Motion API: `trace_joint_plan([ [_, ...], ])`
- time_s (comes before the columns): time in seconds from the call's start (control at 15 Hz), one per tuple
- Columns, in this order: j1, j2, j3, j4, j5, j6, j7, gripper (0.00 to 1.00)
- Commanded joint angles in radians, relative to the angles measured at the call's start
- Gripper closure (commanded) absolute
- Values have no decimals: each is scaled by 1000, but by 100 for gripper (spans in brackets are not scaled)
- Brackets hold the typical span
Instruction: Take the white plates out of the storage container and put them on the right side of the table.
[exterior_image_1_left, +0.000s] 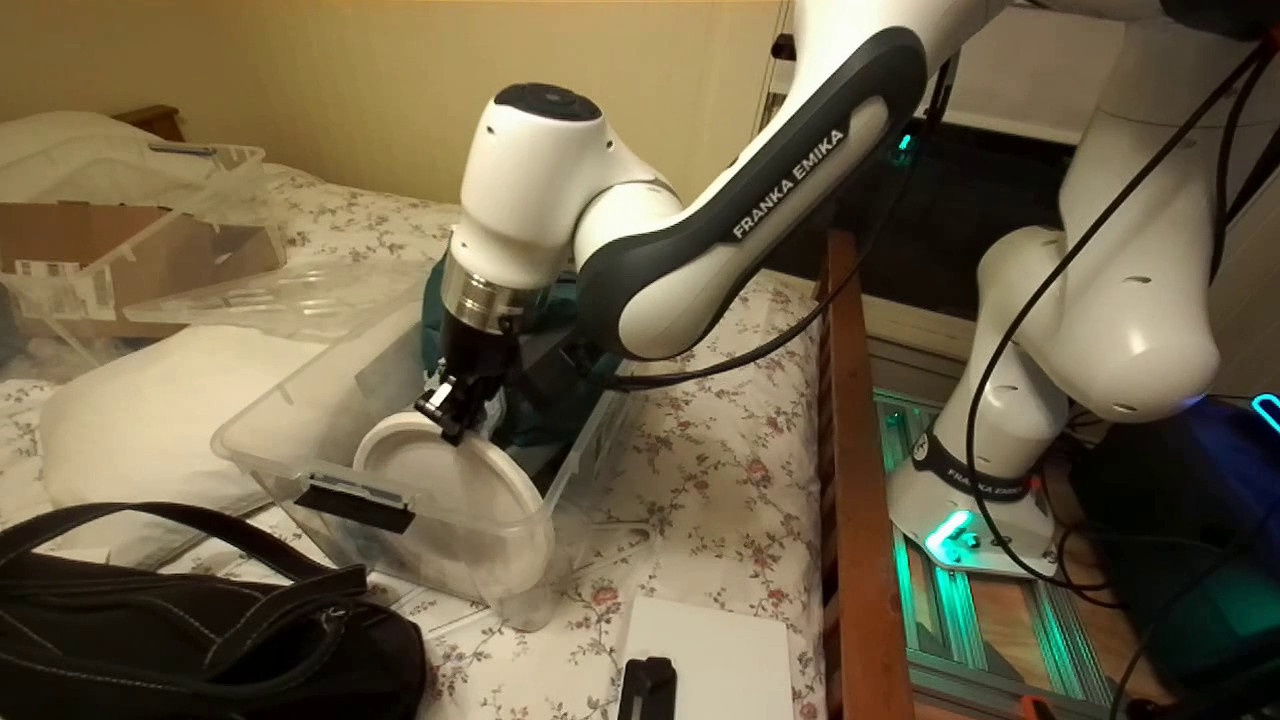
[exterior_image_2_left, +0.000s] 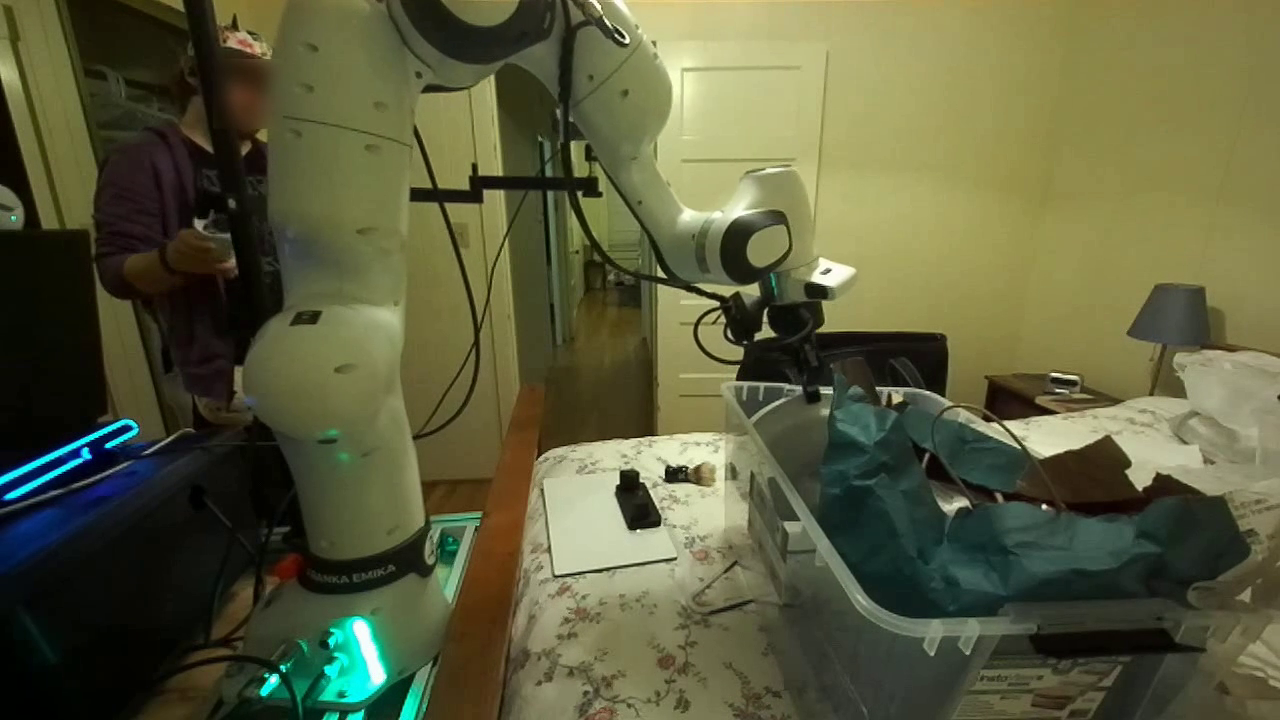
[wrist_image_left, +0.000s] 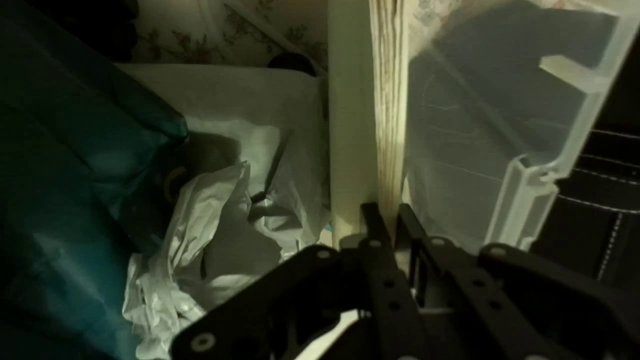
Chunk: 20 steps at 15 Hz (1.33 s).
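Because white plates (exterior_image_1_left: 460, 480) stand on edge in storage container (exterior_image_2_left: 900, 662), end effector (wrist_image_left: 388, 207) clamps their upper rims (wrist_image_left: 390, 115), presumably for lifting out

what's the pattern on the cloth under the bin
White cloth with pinkish floral print, clearest in an exterior view.

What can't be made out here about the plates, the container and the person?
How many white plates there are: wrist view, their edges run together.
Their lower edges: hazy behind the cloudy wall of the storage container in an exterior view.
What lies under the teal paper: covered by it in an exterior view.
Small print on the label: too small in an exterior view, and cut by the bottom edge.
The person's face: blurred in an exterior view.
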Motion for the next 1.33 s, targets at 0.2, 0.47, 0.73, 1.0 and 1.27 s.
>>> trace_joint_plan([
  [0.2,0,-367,-16,-99,-211,-129,322,97],
  [0.47,-72,-407,47,-87,-183,-158,354,97],
  [0.73,-97,-437,72,-107,-181,-167,353,90],
  [1.0,-173,-452,74,-85,-224,-220,488,97],
  [1.27,-229,-606,-5,-147,-76,-253,454,97],
])
